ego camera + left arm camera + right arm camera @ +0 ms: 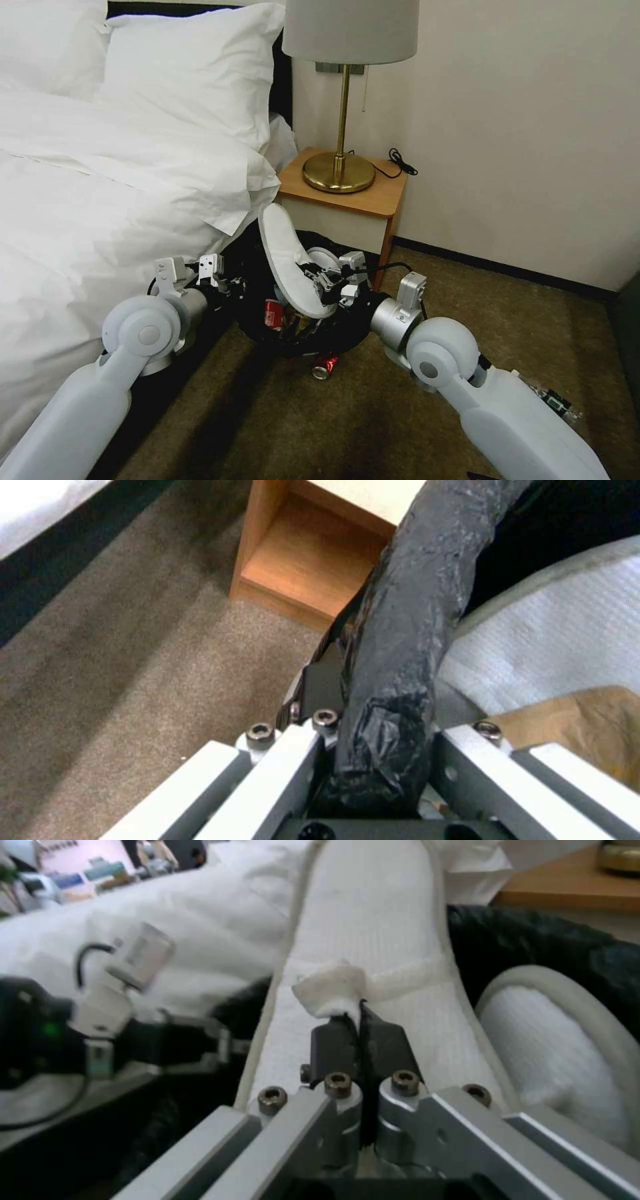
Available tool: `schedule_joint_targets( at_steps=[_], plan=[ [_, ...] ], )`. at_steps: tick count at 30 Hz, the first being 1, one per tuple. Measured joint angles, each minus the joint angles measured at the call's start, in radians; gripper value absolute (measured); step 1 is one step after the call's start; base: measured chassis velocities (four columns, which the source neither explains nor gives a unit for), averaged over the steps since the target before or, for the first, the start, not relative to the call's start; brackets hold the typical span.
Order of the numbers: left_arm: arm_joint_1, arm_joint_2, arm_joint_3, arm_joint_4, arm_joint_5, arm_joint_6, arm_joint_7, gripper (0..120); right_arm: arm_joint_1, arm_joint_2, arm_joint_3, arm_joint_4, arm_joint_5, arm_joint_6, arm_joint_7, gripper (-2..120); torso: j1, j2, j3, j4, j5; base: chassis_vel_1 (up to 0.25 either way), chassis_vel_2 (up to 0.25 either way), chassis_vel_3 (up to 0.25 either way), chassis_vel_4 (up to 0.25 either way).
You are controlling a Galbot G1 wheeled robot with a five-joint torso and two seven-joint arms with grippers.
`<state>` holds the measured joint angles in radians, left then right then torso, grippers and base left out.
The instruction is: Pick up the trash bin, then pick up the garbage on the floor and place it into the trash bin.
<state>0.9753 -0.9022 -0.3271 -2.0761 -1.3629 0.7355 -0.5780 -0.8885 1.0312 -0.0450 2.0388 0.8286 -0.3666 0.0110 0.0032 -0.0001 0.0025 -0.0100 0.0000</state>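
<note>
Slipper held over the bin beside the nightstand

Head view: your trash bin (300, 333) hangs just before the nightstand (347, 193), a white slipper (287, 260) propped up in it, a red can (325, 366) on the carpet below.
Left wrist view: your left gripper (373, 740) is clamped on the bin's bagged rim.
Right wrist view: your right gripper (360, 1040) pinches the slipper's strap, fingertips closed.

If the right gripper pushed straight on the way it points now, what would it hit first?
Probably the bedding. The right gripper, shut on the slipper strap over the bin, points that way, though depth is unclear.
</note>
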Motion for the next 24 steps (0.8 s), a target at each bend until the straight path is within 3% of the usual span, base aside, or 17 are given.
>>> schedule_joint_targets(
  at_steps=[6, 16, 24],
  plan=[
    [0.0, 0.006, -0.005, -0.002, 0.0, 0.0, 0.0, 2, 0.008, -0.005, -0.01, -0.003, -0.042, -0.027, 0.014, 0, 0.0, 0.0, 0.0, 0.0, 0.0, 0.0, 0.0, 0.0, 0.0],
    [0.002, 0.012, 0.001, -0.006, 0.013, 0.0, 0.005, 2, 0.028, -0.031, -0.038, -0.002, -0.234, -0.067, -0.004, 0, 0.0, 0.0, 0.0, 0.0, 0.0, 0.0, 0.0, 0.0, 0.0],
    [0.006, 0.017, 0.015, -0.012, 0.039, 0.0, 0.018, 2, 0.034, -0.041, -0.042, 0.019, -0.25, -0.102, -0.001, 0, 0.0, 0.0, 0.0, 0.0, 0.0, 0.0, 0.0, 0.0, 0.0]
  ],
)
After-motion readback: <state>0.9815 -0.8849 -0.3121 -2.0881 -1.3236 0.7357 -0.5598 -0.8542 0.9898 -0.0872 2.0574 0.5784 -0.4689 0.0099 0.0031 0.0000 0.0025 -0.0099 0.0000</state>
